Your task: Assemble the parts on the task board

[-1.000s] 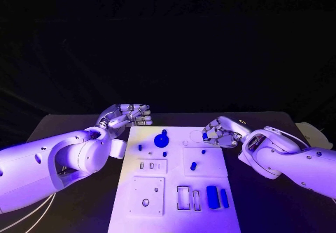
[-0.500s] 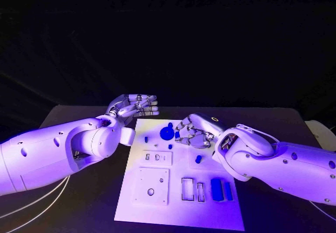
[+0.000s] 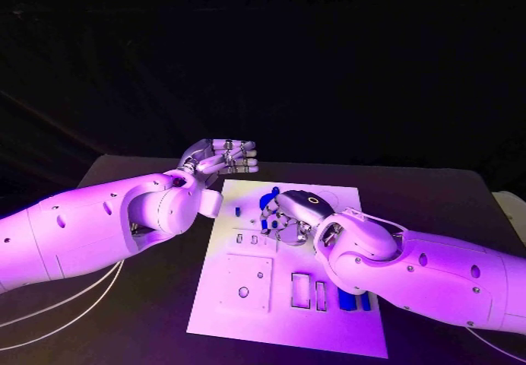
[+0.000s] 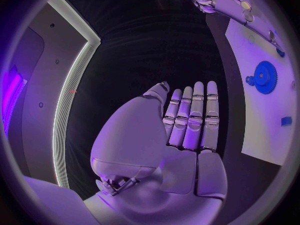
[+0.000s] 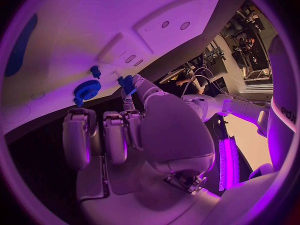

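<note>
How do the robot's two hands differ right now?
The left hand hovers off the task board past its far corner, fingers together, holding nothing. The right hand is over the board, pinching a small blue part beside the blue gear. Both are silver.

reaching further in over the task board [image 3: 340, 199] with the right hand [image 3: 287, 215], coming from the board's right edge to its upper middle, now just beside the blue gear [image 3: 268, 202] and partly hiding it. pinching a small blue part [image 5: 127, 83] at the fingertips in the right wrist view, near the gear [image 5: 87, 90]. bringing the right arm [image 3: 422, 266] across the board's right half, partly covering the blue blocks there. keeping the left hand [image 3: 223, 160] up off the board's upper left corner.
</note>
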You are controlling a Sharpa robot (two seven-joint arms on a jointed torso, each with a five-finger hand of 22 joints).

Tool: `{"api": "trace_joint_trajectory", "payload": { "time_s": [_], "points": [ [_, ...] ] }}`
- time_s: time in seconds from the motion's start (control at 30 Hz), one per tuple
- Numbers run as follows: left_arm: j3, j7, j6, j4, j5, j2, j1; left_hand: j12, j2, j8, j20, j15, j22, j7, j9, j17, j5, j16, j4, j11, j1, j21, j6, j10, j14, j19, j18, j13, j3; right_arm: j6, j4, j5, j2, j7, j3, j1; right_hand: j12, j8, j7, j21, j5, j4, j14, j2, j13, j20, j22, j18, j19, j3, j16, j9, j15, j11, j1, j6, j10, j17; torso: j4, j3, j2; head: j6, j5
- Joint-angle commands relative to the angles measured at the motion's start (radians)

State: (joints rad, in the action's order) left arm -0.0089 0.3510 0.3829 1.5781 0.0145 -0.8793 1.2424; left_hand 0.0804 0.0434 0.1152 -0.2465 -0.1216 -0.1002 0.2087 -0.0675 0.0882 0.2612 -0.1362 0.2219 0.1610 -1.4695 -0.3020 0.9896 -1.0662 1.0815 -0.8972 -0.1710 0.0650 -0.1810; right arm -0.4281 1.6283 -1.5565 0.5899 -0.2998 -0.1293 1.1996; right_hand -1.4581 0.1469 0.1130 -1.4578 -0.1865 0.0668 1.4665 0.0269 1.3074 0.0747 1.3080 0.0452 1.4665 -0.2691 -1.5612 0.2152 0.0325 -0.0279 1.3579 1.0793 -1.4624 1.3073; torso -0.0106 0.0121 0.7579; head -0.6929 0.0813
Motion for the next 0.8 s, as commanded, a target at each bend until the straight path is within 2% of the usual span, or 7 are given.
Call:
{"api": "trace_joint_trajectory", "payload": {
  "time_s": [0.03, 0.17, 0.33, 0.47, 0.8],
  "points": [
    [0.001, 0.003, -0.02, 0.0, 0.001, 0.003, 0.001, -0.006, 0.006, -0.003, -0.002, -0.005, 0.001, 0.008, 0.001, -0.001, 0.001, 0.006, 0.001, 0.004, -0.005, 0.005, 0.0, -0.002, 0.001, -0.001, -0.013, 0.0, -0.005, 0.033, -0.01, -0.054, -0.014, -0.035, -0.001, -0.011, 0.0, 0.024, -0.013, -0.002, -0.003, 0.003, 0.1, 0.001, 0.128, -0.004, 0.155, -0.011, 0.02, -0.003, -0.002, 0.026, 0.009, 0.005, -0.007, 0.008, -0.004, 0.245, -0.0003, 0.0007, 0.0, -0.004, 0.01],
    [0.001, 0.003, -0.02, -0.001, 0.001, 0.003, 0.001, -0.006, 0.006, -0.003, -0.002, -0.005, 0.001, 0.008, 0.001, -0.001, 0.001, 0.006, 0.001, 0.004, -0.005, 0.005, 0.0, -0.002, 0.001, -0.001, -0.013, 0.0, -0.005, 0.036, -0.019, -0.062, -0.029, -0.04, -0.002, -0.023, 0.0, 0.025, -0.014, -0.002, -0.005, 0.003, 0.1, 0.002, 0.128, -0.005, 0.155, -0.011, 0.02, -0.003, -0.002, 0.026, 0.009, 0.005, -0.008, 0.009, -0.004, 0.245, -0.0016, 0.0014, 0.001, -0.001, 0.014],
    [0.001, 0.002, -0.021, -0.001, 0.001, 0.004, 0.001, -0.006, 0.006, -0.003, -0.002, -0.005, 0.001, 0.008, 0.001, -0.001, 0.001, 0.006, 0.001, 0.004, -0.005, 0.005, 0.0, -0.002, 0.001, -0.001, -0.013, 0.0, -0.005, 0.04, -0.033, -0.068, -0.043, -0.041, -0.003, -0.032, 0.0, 0.025, -0.014, 0.0, -0.006, 0.003, 0.099, 0.003, 0.127, -0.005, 0.153, -0.011, 0.019, -0.003, -0.002, 0.026, 0.009, 0.005, -0.008, 0.009, -0.004, 0.244, 0.0002, 0.0, 0.0, -0.006, 0.021],
    [0.001, 0.002, -0.021, -0.001, 0.001, 0.004, 0.001, -0.006, 0.006, -0.003, -0.002, -0.005, 0.001, 0.008, 0.001, -0.001, 0.001, 0.006, 0.001, 0.004, -0.005, 0.005, 0.0, -0.002, 0.001, -0.001, -0.013, 0.0, -0.005, 0.044, -0.042, -0.069, -0.051, -0.042, -0.003, -0.039, 0.0, 0.025, -0.014, 0.0, -0.006, 0.003, 0.099, 0.003, 0.128, -0.005, 0.153, -0.011, 0.019, -0.003, -0.002, 0.026, 0.009, 0.005, -0.008, 0.009, -0.004, 0.243, -0.0004, 0.0012, 0.001, -0.008, 0.026],
    [0.001, 0.001, -0.023, 0.0, 0.001, 0.004, 0.001, -0.006, 0.006, -0.003, -0.002, -0.005, 0.001, 0.008, 0.001, -0.001, 0.001, 0.006, 0.001, 0.004, -0.005, 0.005, 0.0, -0.002, 0.001, -0.001, -0.013, 0.0, -0.005, 0.056, -0.062, -0.073, -0.059, -0.045, -0.004, -0.052, -0.001, 0.026, -0.014, 0.001, -0.009, 0.003, 0.099, 0.006, 0.129, -0.005, 0.152, -0.011, 0.018, -0.003, -0.001, 0.026, 0.009, 0.005, -0.012, 0.009, -0.005, 0.243, -0.0012, 0.0011, 0.001, -0.012, 0.031]
  ]
}}
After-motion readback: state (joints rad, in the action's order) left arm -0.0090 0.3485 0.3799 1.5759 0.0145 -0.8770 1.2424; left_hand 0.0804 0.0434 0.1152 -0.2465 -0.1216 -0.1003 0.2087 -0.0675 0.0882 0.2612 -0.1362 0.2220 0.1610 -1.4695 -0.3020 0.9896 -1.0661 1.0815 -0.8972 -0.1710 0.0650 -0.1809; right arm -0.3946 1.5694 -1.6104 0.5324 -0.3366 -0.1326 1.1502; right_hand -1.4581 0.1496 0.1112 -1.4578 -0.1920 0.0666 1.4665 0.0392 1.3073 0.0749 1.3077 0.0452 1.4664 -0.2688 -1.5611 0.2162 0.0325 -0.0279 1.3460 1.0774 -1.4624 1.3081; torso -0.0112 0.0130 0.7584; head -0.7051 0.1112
